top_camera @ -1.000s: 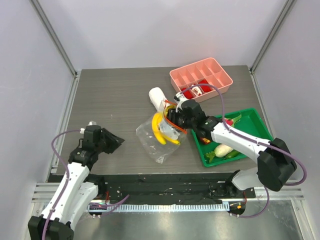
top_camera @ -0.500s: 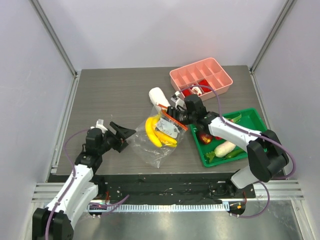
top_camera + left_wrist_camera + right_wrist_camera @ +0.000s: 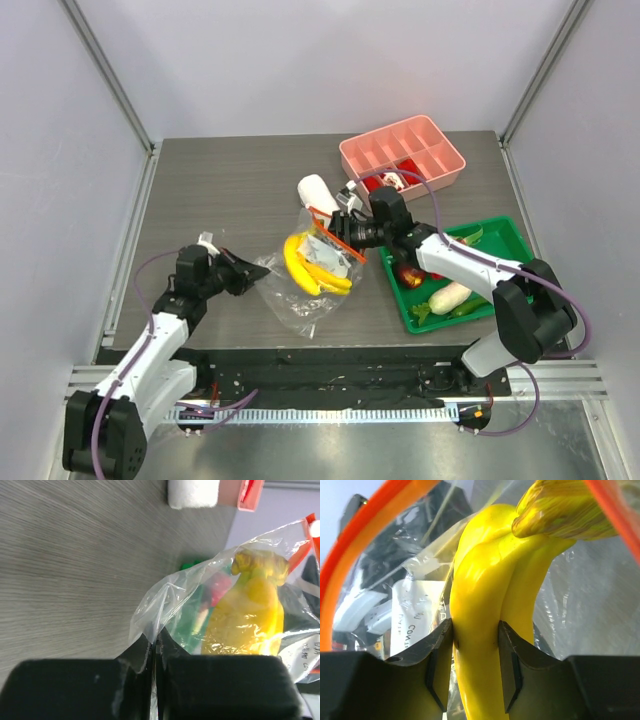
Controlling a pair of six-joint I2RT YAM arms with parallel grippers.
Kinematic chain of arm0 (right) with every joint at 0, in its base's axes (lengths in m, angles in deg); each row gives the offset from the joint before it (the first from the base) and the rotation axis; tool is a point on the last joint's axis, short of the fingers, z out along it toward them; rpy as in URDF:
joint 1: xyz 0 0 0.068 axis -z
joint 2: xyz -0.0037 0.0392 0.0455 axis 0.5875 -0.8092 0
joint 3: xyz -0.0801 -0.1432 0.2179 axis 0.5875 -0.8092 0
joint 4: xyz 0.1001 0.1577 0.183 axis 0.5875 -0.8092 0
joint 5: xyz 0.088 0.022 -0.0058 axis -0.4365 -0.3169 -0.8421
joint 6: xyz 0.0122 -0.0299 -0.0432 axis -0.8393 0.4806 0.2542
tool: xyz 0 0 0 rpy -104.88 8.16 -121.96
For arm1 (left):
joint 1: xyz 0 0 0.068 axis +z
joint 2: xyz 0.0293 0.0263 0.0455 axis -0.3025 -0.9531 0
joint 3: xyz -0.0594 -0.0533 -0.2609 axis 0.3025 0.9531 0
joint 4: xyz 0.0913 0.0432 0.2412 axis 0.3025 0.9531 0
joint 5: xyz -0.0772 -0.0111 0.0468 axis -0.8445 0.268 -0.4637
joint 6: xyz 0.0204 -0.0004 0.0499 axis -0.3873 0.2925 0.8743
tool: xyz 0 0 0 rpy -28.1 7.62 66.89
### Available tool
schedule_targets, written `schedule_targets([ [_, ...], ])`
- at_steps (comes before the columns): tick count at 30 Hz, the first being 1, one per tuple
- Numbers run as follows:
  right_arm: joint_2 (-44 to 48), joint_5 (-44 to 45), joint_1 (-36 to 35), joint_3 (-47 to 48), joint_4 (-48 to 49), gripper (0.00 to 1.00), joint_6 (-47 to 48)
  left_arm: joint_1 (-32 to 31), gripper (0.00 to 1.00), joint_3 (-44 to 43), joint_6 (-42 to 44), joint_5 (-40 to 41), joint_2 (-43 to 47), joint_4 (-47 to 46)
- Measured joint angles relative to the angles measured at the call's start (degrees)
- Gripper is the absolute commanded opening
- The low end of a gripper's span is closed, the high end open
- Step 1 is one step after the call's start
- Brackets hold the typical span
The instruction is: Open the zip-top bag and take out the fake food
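The clear zip-top bag (image 3: 300,285) is held up above mid-table, its orange-red zip strip (image 3: 338,238) open toward the right. Yellow bananas (image 3: 305,268) sit inside it. My left gripper (image 3: 248,272) is shut on the bag's left corner (image 3: 150,630); the bananas (image 3: 250,615) show through the plastic. My right gripper (image 3: 345,232) is inside the bag's mouth, shut on the bananas (image 3: 485,610), with the orange zip strip (image 3: 350,555) around them. A white oblong vegetable (image 3: 447,297), a dark red fruit (image 3: 408,272) and green pieces lie in the green tray (image 3: 515,240).
A pink divided tray (image 3: 440,150) with small red-and-white pieces stands at the back right. A rolled white towel (image 3: 316,193) lies just behind the bag; it also shows in the left wrist view (image 3: 194,492). Grey walls enclose the table.
My left gripper has moved right and closed on the bag's left corner. My right gripper has moved slightly left and up with the bananas still in its grip, and the bag has shifted slightly left.
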Motion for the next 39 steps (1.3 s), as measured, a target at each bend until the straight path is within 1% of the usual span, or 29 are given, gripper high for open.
schedule_targets([
  [2, 0.0, 1.2, 0.0, 0.26, -1.22, 0.01, 1.29, 0.02, 0.0, -2.27, 1.64, 2.45, 1.11, 4.52],
  [4, 0.0, 3.85, -0.04, 1.44, -4.94, 0.01, 3.76, 0.0, 0.0, -3.85, 2.93, 6.12, 3.56, 8.87],
  [7, 0.2, 9.99, -0.39, 3.58, -10.62, 0.01, 8.02, -0.02, 0.0, -5.46, 4.07, 11.91, 8.11, 16.22],
  [10, 1.62, 17.7, -0.5, 4.02, -13.92, 0.01, 10.88, -0.07, 0.0, -6.1, 4.39, 16.11, 10.03, 22.49],
  [14, 4.11, 26.12, -0.79, 3.8, -15.21, 0.01, 12.41, -0.31, 0.0, -6.14, 4.52, 18.78, 10.23, 27.45],
  [17, 6.6, 31.52, -0.68, 1.77, -14.38, 0.01, 12.9, -0.17, 0.0, -6.12, 5.03, 21.42, 9.9, 30.38],
  [21, 7.32, 38.6, -0.59, 1.49, -15.17, 0.01, 12.63, -0.2, 0.0, -6.16, 6.78, 22.67, 9.68, 31.76],
  [24, 6.91, 41.38, -0.48, 2.38, -15.85, 0.01, 11.96, -0.2, 0.0, -6.47, 8.61, 23.8, 8.48, 32.09],
  [27, 4.83, 43.8, -0.31, 6.91, -18.58, 0.01, 11.98, -0.2, 0.0, -7.93, 11.69, 24.98, 5.64, 32.09],
  [30, 3.52, 46.6, 0.98, 12.44, -21.94, 0.01, 12.24, -0.2, 0.0, -12.48, 15.67, 26.93, -0.04, 32.46],
  [32, 3.67, 48.59, 3.26, 15.28, -23.96, 0.01, 13.14, -0.2, 0.0, -16.04, 19.5, 29.2, -3.56, 32.37],
  [36, 4.09, 50.86, 8.94, 17.92, -27.17, 0.01, 13.66, -0.09, 0.0, -19.34, 23.93, 32.0, -5.05, 32.5],
  [39, 4.28, 51.67, 12.7, 19.39, -32.15, 0.01, 13.49, 0.0, 0.01, -22.36, 27.39, 33.64, -7.15, 32.3],
])
